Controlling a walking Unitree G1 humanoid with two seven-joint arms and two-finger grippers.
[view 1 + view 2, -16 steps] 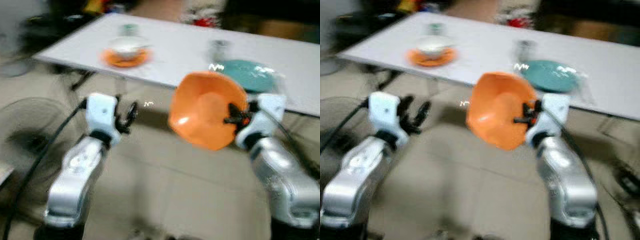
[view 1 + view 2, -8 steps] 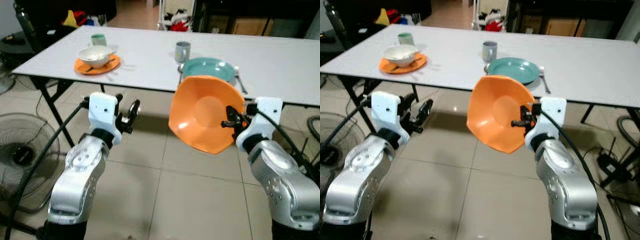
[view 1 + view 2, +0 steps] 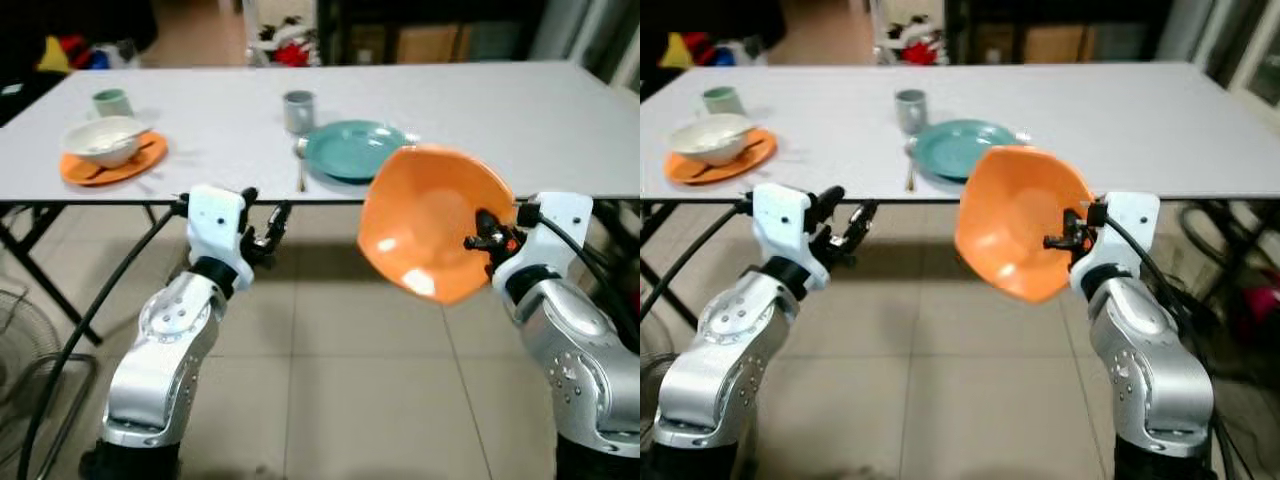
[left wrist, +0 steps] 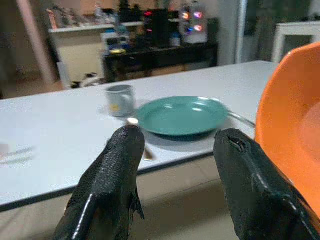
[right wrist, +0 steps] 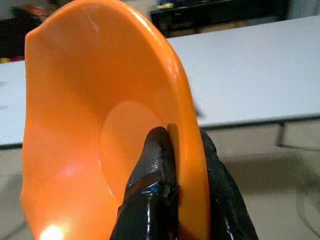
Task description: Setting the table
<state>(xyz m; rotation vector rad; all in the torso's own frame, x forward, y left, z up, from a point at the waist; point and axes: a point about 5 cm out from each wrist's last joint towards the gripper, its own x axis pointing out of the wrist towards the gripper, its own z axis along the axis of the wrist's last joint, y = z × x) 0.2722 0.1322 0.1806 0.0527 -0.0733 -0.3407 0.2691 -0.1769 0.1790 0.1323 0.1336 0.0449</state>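
Orange plate (image 3: 435, 235), pinched by its rim and tilted almost on edge, hangs in the right middle of the head views, in front of the table's (image 3: 560, 120) near edge and not yet over it.

Going left to right: in the upper left an orange saucer (image 3: 112, 165) carries a white bowl (image 3: 103, 140), with a green cup (image 3: 112, 102) just behind. The left gripper (image 3: 262, 228) sits left of centre, in front of the table edge, fingers spread with nothing between them. At upper centre a grey mug (image 3: 297, 110) stands beside a teal plate (image 3: 357, 150); a spoon (image 3: 301, 172) lies just left of that plate, and something thin, probably more cutlery, lies on its right side. The right gripper (image 3: 1072, 240) is pressed together on the orange plate's rim, one finger (image 5: 152, 172) inside the dish and the other behind it.

The main risk is the grip. Only a narrow strip of rim is held, and the plate's weight hangs off to one side, so a quick swing or a jolt could let it pivot or slip and fall to the tiled floor (image 3: 330, 370). The plate sits higher than the table top, so it can move forward over the edge. The teal plate and mug lie just beyond, so a low or careless set-down could strike them. Letting go while the plate is this steep would likely leave it clattering or rolling.
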